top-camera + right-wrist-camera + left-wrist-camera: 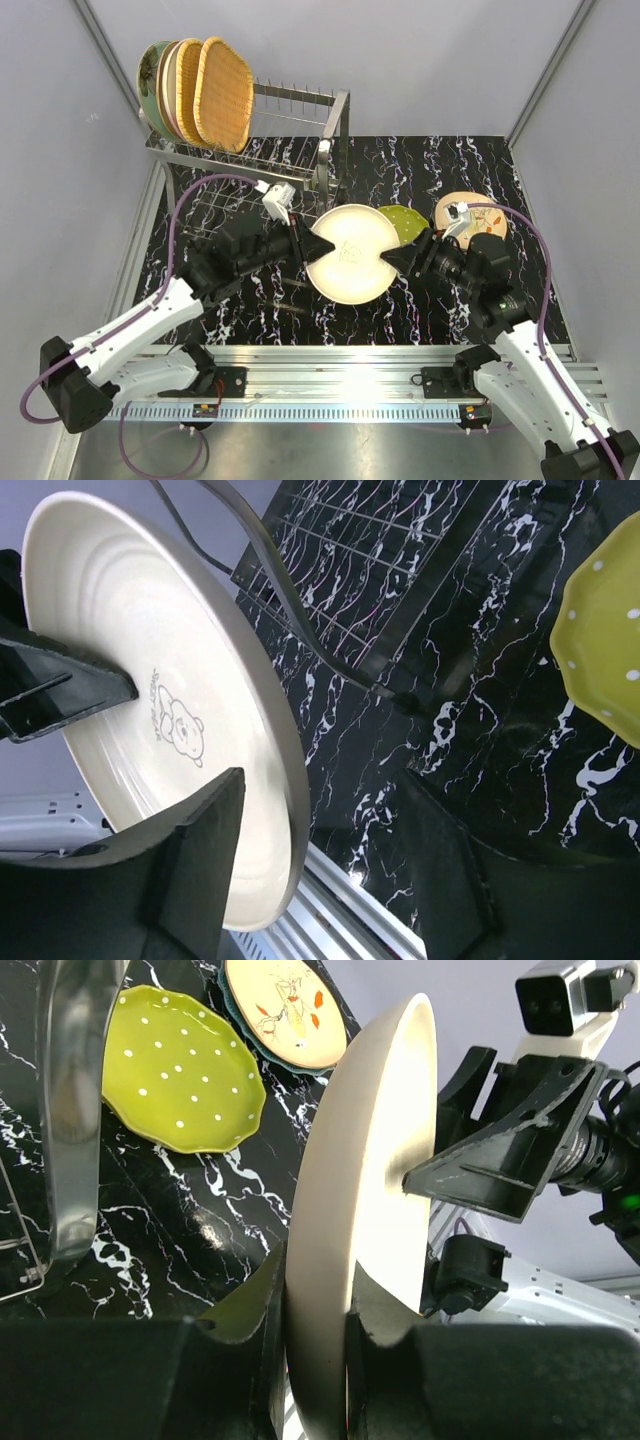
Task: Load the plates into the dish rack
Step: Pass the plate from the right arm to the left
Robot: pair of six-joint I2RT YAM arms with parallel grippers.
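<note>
The left arm [140, 320] and right arm [530, 365] stretch inward, wrists facing each other. The left gripper [303, 243] has its fingers [250, 1305] pinched on a plate's [345, 262] left rim. The right gripper's [408, 258] fingers [200, 850] stand apart, straddling the right rim.

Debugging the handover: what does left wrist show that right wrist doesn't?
Only left wrist: the floral plate, and the cream plate edge-on, its rim pinched in the left gripper.
Only right wrist: the bear print on that plate's face, and the rim sitting loose inside the open right gripper.
Both: the cream plate, the lime plate, part of the rack, the table, and the opposite gripper.
</note>
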